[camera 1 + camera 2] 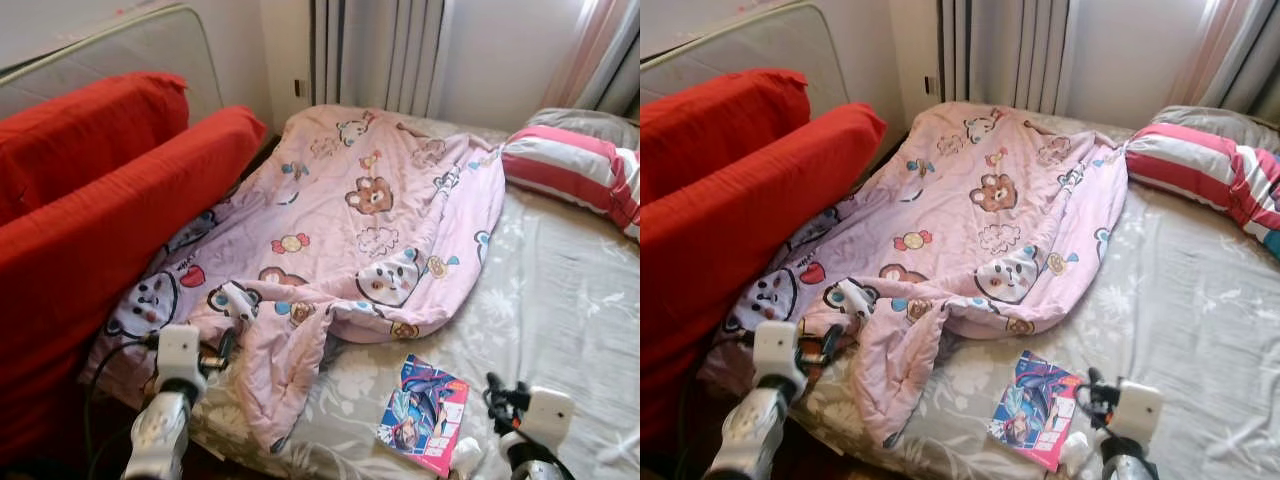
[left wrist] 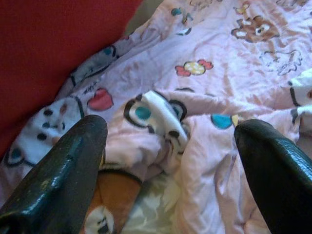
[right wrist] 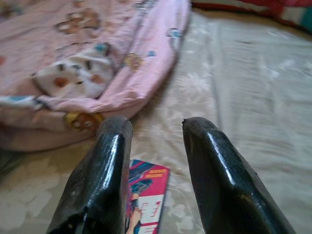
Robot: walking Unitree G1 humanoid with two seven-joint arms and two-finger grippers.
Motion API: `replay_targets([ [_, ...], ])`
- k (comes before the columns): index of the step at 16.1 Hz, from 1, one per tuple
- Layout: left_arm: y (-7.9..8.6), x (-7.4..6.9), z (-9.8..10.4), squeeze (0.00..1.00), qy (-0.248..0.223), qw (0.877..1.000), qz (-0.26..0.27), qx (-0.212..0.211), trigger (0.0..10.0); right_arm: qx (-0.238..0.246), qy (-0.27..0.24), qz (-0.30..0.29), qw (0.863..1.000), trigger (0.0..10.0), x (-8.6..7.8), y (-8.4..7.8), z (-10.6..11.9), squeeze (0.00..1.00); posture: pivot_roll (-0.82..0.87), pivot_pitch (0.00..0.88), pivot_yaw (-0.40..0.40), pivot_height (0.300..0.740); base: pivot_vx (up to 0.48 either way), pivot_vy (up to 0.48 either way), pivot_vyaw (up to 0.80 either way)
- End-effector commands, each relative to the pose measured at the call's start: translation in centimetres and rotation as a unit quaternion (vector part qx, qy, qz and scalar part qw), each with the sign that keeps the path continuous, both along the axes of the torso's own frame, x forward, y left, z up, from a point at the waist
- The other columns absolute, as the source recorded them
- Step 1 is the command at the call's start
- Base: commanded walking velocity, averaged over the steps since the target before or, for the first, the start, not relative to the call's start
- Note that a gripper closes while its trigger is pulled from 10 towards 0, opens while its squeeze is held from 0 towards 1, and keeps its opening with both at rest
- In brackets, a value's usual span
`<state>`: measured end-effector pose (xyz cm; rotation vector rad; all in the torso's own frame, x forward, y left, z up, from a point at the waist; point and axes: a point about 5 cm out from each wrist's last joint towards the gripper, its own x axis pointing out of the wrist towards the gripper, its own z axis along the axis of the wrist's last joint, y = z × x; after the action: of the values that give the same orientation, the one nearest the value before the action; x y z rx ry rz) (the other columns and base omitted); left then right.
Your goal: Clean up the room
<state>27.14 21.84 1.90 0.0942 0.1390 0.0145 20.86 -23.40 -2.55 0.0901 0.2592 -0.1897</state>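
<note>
Your left gripper hung with its fingers spread wide over the crumpled near edge of the pink cartoon quilt, which lay rumpled across the bed with one side pushed up against the red sofa cushions. Your right gripper hovered above the colourful book near the foot of the bed, fingers parted by a narrow gap and holding nothing.

The risks, as you faced them, were these. Closing the left fingers on that bunched fold could have caught only the top layer, so that a pull would have dragged the quilt unevenly and slid more of it off the mattress edge toward the floor. The quilt's loose corner lay close to the book; tugging the fabric might have swept the book off the bed. On the right, the narrow opening left little margin over a flat book on soft bedding, and a press downward could have pushed it into the sheet rather than gripped it. The striped pillow sat well apart from the book.
</note>
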Motion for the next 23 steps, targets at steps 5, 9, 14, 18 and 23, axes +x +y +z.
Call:
replay_targets([
  [5,0.7,-0.6,0.1,0.00,-0.016,1.000,0.024,-0.004,10.0,-0.012,-0.009,0.031,0.999,10.0,1.4,0.1,0.8,0.00,0.07,0.021,-0.052,0.740,0.000,0.000,0.00],
  [9,1.4,-1.1,0.2,0.00,-0.015,0.999,0.028,0.003,10.0,-0.009,-0.016,0.036,0.999,10.0,2.2,0.1,1.3,0.00,0.07,0.005,-0.046,0.740,0.000,0.000,0.00],
  [14,0.6,0.2,0.9,0.00,-0.012,1.000,-0.005,0.009,10.0,-0.002,-0.013,-0.020,1.000,10.0,1.7,-0.5,1.0,0.00,0.03,0.017,0.012,0.740,0.000,0.000,0.00],
  [18,0.7,0.6,1.3,0.00,-0.016,1.000,-0.001,0.008,10.0,-0.005,0.017,-0.055,0.998,10.0,1.2,-1.0,0.4,0.00,0.04,0.054,0.009,0.720,0.000,0.000,0.00],
  [23,0.8,-0.3,0.7,0.00,-0.013,1.000,0.005,0.006,10.0,-0.015,0.022,-0.048,0.999,10.0,1.7,-0.7,0.5,0.00,0.07,0.075,-0.014,0.680,0.000,0.000,0.00],
])
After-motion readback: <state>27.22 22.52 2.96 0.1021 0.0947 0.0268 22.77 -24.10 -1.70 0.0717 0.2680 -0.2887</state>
